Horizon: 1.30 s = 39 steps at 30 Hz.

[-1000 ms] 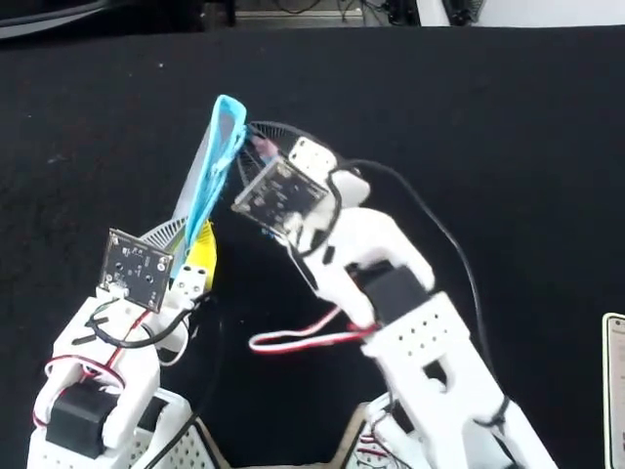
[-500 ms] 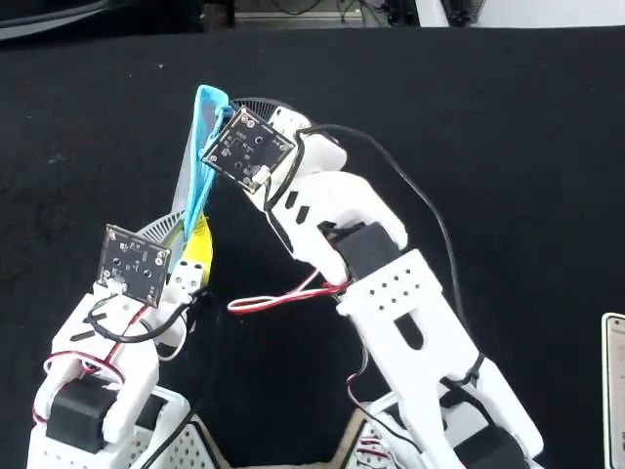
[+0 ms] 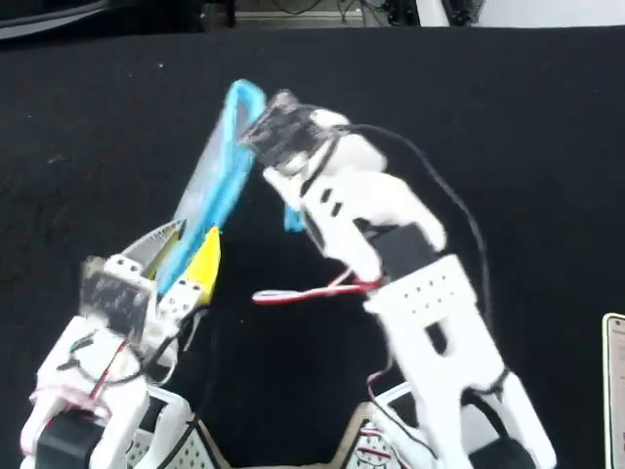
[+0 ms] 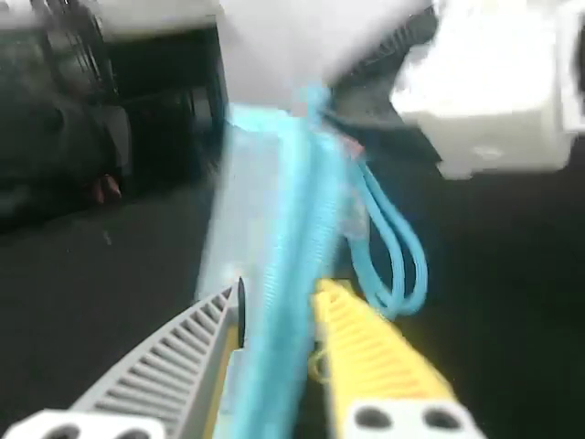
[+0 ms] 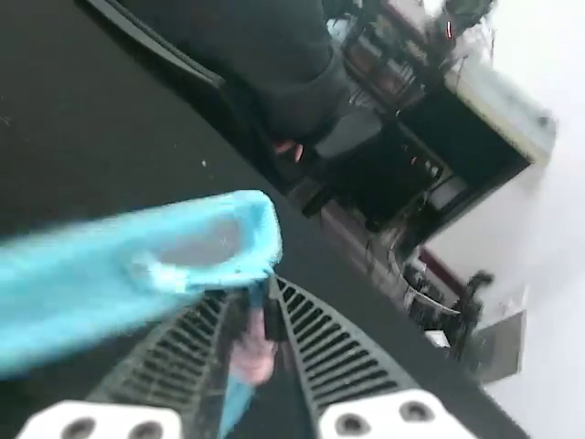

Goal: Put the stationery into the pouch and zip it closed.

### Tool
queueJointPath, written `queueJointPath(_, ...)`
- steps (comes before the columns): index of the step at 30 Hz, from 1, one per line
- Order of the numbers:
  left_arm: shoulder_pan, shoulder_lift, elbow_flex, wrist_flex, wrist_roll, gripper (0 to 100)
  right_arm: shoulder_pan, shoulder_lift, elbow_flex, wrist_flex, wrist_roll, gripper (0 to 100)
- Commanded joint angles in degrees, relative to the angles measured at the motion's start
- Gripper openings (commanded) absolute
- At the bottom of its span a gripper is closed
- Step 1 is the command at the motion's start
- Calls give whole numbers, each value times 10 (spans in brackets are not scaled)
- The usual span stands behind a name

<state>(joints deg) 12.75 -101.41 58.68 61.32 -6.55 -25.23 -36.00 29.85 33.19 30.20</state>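
The flat, light-blue translucent pouch with a blue zip edge [image 3: 210, 181] is held up over the black cloth-covered table [image 3: 527, 117], stretched between both arms. The left gripper [image 3: 195, 234] (one grey finger, one yellow) is opening around its near end. The right gripper [image 5: 263, 297] is pinched tight on the far end. A blue cord loop [image 4: 402, 265] dangles from the pouch.

Table [image 3: 527, 147] has a matte black cloth cover. Along the far edge there's dark gear and cables [image 3: 371, 10], with a white surface [image 3: 547, 12] at far right. A pale flat item [image 3: 615, 391] sits at the right edge, cut off. Beyond the table: dark cluttered shelving [image 5: 402, 174], probably equipment racks, and a bright white wall [image 5: 558, 274].
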Motion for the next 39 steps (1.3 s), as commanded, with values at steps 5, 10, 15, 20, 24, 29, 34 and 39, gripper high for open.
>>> queueJointPath(5,1,-21,26,-38,-4,141,-68,-131,58,15,-2,11)
queueJointPath(10,1,-22,23,-33,-6,141,-89,-200,104,15,-2,11)
queueJointPath(15,1,-22,9,-13,-7,145,-113,-243,106,18,-2,11)
queueJointPath(20,-7,-22,11,10,-8,141,-88,-244,100,34,-6,15)
queueJointPath(24,-52,-22,19,12,-4,141,39,-230,99,116,-87,40)
queueJointPath(29,-35,-22,52,7,-4,141,204,-143,101,167,-141,145)
queueJointPath(34,-4,-22,66,7,-4,141,229,0,95,164,-119,136)
queueJointPath(39,-5,-22,77,7,-4,141,231,127,74,95,-215,136)
